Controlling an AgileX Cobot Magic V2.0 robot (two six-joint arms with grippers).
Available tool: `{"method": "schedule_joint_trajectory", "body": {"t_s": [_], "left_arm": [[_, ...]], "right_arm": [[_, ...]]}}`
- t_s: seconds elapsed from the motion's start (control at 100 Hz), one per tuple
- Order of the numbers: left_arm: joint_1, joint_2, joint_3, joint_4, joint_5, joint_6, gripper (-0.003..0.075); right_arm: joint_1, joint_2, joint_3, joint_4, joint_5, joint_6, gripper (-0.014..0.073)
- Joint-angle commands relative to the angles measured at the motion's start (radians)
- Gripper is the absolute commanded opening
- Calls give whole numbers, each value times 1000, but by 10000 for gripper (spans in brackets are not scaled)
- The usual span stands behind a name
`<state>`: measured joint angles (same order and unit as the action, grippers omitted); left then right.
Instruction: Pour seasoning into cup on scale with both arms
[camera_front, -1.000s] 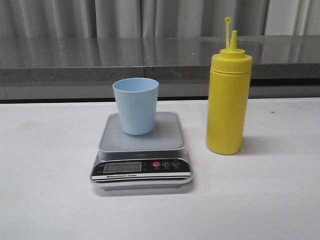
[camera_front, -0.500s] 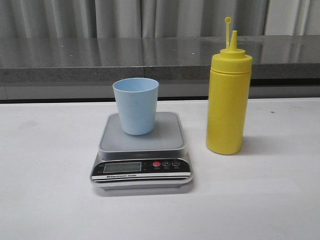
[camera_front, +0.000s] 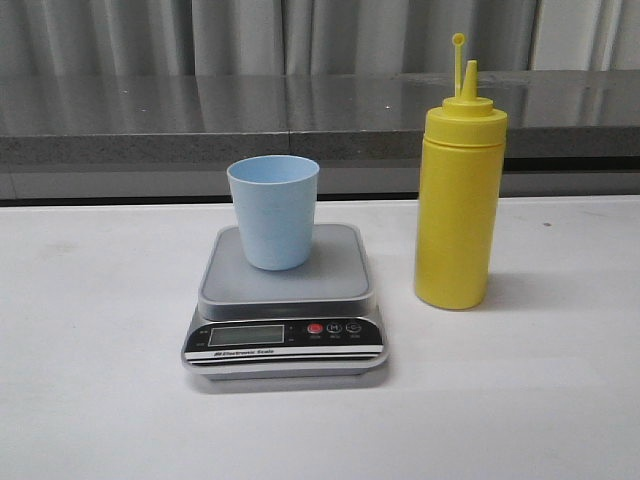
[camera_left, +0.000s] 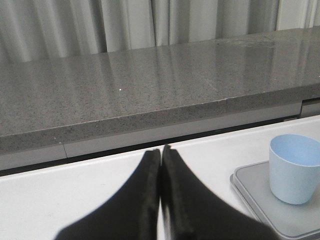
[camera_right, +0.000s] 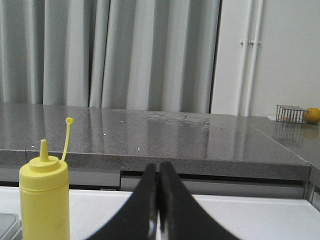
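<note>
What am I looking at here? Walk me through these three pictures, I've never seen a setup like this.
This is a two-armed robot at a white table. The front picture looks forward over the table, as the robot faces. It shows a silver-grey digital kitchen scale with a pale blue plastic cup standing upright on its platform, and to the right, apart from the scale, a tall yellow squeeze bottle whose small cap stands up beside the nozzle on a thin tether.

The other two pictures come from cameras on each wrist. The dark wedge at the bottom of each is that arm's own gripper: the left gripper is near the cup and scale, the right gripper is near the bottle. Both have their fingers pressed together and hold nothing. Neither arm appears in the front picture.
</note>
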<state>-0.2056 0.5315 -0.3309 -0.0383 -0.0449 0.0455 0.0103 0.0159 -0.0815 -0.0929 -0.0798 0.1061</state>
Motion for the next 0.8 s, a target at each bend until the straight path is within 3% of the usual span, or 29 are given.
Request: {"method": "schedule_joint_trajectory", "body": {"t_s": [0.0, 0.13, 0.25, 0.42, 0.79], "left_arm": [[3, 3, -26, -6, -82, -3, -18], [3, 3, -26, -6, -82, -3, -18], [3, 3, -26, -6, -82, -3, -18], [3, 3, -26, -6, -82, -3, -18], [3, 3, -26, -6, -82, -3, -18]], "right_arm": [[-6, 84, -149, 8, 45, 10, -120], [-6, 247, -311, 8, 230, 10, -120], [-6, 408, -442, 8, 297, 10, -120], [-6, 604, -528, 62, 228, 10, -120], [54, 892, -539, 49, 80, 9, -120]]}}
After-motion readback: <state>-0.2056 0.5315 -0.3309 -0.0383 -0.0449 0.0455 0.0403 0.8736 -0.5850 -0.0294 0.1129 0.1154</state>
